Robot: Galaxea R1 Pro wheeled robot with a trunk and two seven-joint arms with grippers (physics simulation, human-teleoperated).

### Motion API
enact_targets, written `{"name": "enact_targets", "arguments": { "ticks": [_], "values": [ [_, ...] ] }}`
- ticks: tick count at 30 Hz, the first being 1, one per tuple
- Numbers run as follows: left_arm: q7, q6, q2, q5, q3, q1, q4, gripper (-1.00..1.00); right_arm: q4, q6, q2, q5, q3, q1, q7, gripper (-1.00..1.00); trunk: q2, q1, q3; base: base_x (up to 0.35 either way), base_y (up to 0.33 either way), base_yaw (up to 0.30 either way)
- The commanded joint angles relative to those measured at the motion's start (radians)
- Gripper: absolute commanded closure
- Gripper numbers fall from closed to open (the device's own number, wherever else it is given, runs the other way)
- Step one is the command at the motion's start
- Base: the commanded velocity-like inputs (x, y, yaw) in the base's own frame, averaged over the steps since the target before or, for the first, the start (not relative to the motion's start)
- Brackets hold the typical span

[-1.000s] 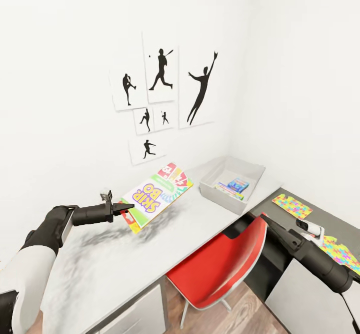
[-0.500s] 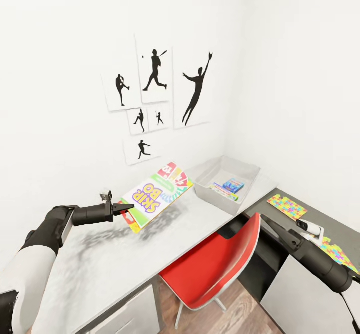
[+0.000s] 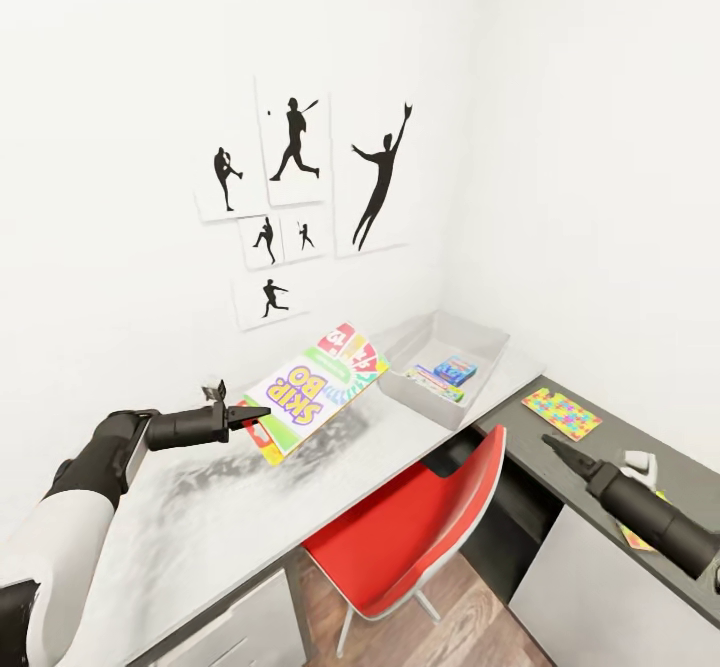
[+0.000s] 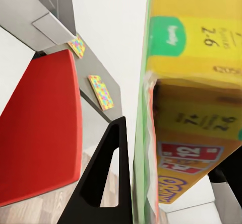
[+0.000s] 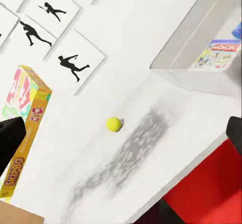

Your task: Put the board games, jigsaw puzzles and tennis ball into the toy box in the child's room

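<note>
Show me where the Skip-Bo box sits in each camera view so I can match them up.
Head view: the Skip-Bo box is left of centre, tilted, held above the desk by the left gripper.
Left wrist view: it is seen close up, edge-on, against the black jaws.
Right wrist view: it is near the wall pictures, past the tennis ball.
Shared landmark: the red chair.

White-grey table (image 3: 250, 507) with toy box (image 3: 470, 332), tennis ball (image 5: 113, 124), apparently two jigsaw puzzles (image 3: 561, 413).
</note>
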Motion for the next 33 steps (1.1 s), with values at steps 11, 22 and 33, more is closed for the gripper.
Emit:
{"name": "enact_targets", "arguments": {
  "ticks": [11, 22, 33],
  "values": [
    [-0.008, 0.011, 0.002, -0.01, -0.009, -0.001, -0.001, 1.0, -0.001, 0.003, 0.013, 0.005, -0.074, 0.005, 0.121, -1.0, -0.002, 0.001, 0.007, 0.0, -0.001, 0.0],
    [-0.008, 0.012, -0.002, -0.007, -0.009, -0.001, -0.048, 1.0, 0.0, 0.003, 0.004, 0.006, -0.079, 0.005, 0.129, -1.0, -0.002, 0.001, 0.018, 0.0, 0.0, 0.0],
    [-0.008, 0.01, -0.002, -0.007, -0.01, 0.0, -0.056, 1.0, 0.0, 0.005, 0.003, 0.006, -0.08, 0.005, 0.131, -1.0, -0.002, 0.001, 0.02, 0.0, -0.22, -0.065]
  ]
}}
